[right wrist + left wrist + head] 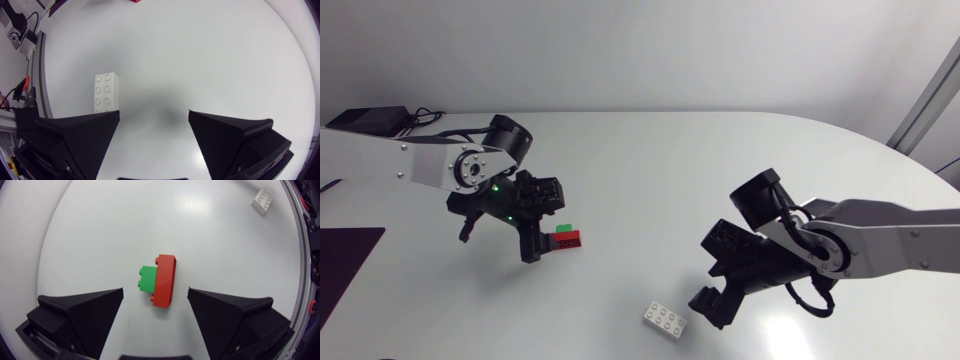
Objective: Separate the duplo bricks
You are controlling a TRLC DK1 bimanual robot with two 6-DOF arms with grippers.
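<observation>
A red duplo brick with a smaller green brick joined to its side lies on the white table, just ahead of my left gripper, whose fingers stand open on either side without touching it. From above, the red and green pair sits by my left gripper. A white brick lies alone near the front, beside my open right gripper. In the right wrist view the white brick is ahead of one finger, outside the gap of my right gripper.
A dark purple mat lies at the table's left edge. A black box with cables sits at the far left corner. The table's curved rim is at the far right.
</observation>
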